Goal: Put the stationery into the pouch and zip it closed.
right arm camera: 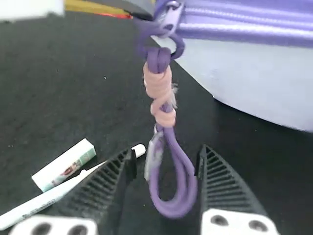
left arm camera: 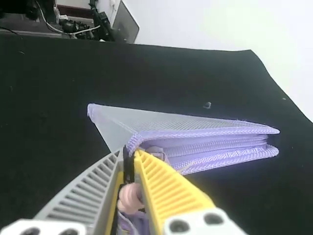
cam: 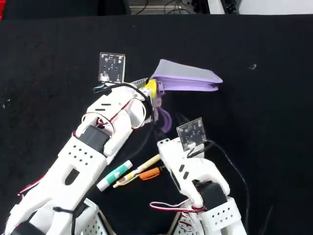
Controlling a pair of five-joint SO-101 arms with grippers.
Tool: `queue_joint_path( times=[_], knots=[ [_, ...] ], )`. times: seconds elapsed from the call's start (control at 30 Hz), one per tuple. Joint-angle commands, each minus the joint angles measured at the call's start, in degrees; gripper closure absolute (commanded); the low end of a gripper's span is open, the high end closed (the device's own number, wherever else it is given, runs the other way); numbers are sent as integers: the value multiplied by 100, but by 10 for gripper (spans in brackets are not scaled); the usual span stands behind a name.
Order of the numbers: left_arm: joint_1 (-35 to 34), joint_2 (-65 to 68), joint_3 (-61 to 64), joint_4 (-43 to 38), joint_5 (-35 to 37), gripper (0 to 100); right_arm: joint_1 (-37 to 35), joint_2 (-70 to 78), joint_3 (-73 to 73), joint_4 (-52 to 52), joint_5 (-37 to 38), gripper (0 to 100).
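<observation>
Pens (cam: pixel 141 169) in front of pouch (cam: pixel 188 77)

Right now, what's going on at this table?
The left hand is clamped on the zipper end of the purple mesh pouch. The right hand is open around the purple cord loop hanging from the zipper pull, not gripping it. The white-and-green tube, yellow pen and orange pen lie on the black table between the arms, not yet in the pouch.
</observation>
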Motion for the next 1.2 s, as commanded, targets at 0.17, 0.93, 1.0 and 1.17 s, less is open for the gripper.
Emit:
queue_joint_path(
  times=[0.17,0.93,1.0,1.17],
  knots=[
    [40,-703,-382,308,35,973,-334,-576,31,-949,-79,807],
    [497,-1477,-242,870,-202,973,-325,259,66,-2365,-79,808],
    [497,-1433,-233,870,-211,973,-334,532,92,-2593,-79,812],
    [505,-1424,-233,879,-440,973,-308,796,84,-2901,-70,921]
  ],
)
